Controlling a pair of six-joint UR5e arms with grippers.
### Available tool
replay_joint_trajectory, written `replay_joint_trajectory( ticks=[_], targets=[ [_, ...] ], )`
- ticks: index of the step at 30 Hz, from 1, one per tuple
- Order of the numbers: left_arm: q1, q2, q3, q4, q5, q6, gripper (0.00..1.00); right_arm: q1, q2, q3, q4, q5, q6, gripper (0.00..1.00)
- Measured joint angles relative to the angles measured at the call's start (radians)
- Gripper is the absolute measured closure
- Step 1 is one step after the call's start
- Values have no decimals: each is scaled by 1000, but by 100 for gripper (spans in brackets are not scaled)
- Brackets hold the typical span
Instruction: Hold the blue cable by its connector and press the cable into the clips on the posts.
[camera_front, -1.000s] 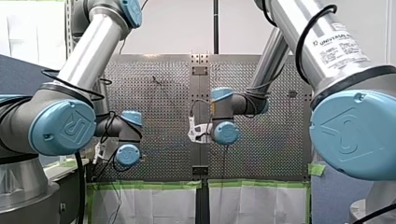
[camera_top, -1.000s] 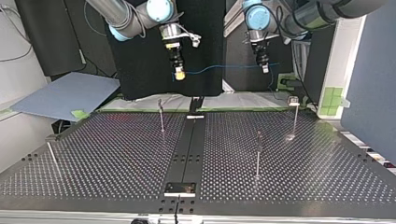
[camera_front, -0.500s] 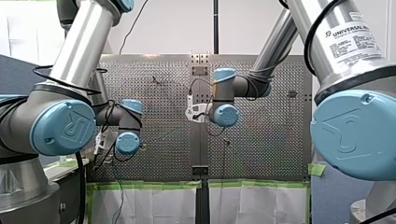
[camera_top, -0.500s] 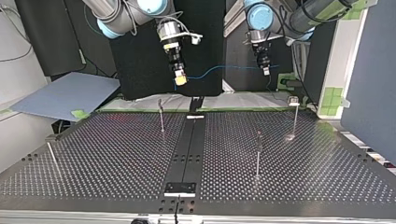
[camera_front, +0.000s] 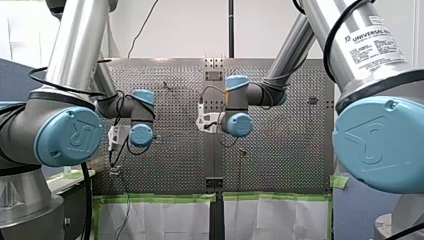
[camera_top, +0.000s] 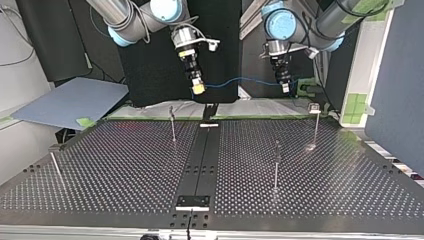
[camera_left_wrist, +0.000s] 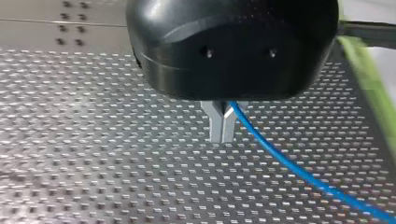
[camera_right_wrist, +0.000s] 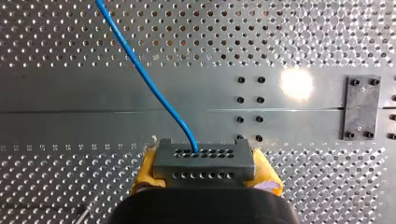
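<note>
Above the table's far edge in top view, both arms hold the cable (camera_top: 240, 80) in the air, well clear of the posts (camera_top: 173, 125). Right gripper (camera_top: 198, 89) is clamped on the connector (camera_right_wrist: 204, 161): grey block seated between yellow pads (camera_right_wrist: 144, 171), with the cable leaving the face away from the gripper. Left gripper (camera_left_wrist: 222, 135) has its metal fingers closed on the cable further along. The span between the two sags only slightly.

No clip is engaged, so the judged step is carry and line-up, with pressing not started. Next move likely calls for bringing the span down toward the top view's camera over the table (camera_top: 125, 165), keeping it taut, lining it over a post's clip, then pushing down. Clips are too small to read, so their opening direction can't be told.

Room: four thin posts stand well apart with open perforated plate between, space for either wrist. Tighter spots are the green-taped fixture (camera_top: 306, 88) near the left gripper and the black panel (camera_top: 150, 75) behind the right one. Posts look slim, so a side knock could bend one.
</note>
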Motion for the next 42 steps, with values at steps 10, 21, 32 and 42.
replay_joint_trajectory(
  ticks=[10,21,32,42],
  targets=[
    [-11,99,77,-99,38,-27,100,0,1,-57,31,-32,13,100],
    [-18,190,185,-211,84,-29,100,1,1,-96,60,-42,15,100],
    [-49,290,250,-321,68,16,100,6,2,-102,62,-51,15,100],
    [-59,365,251,-412,49,29,100,17,3,-126,68,-60,15,100]
  ],
)
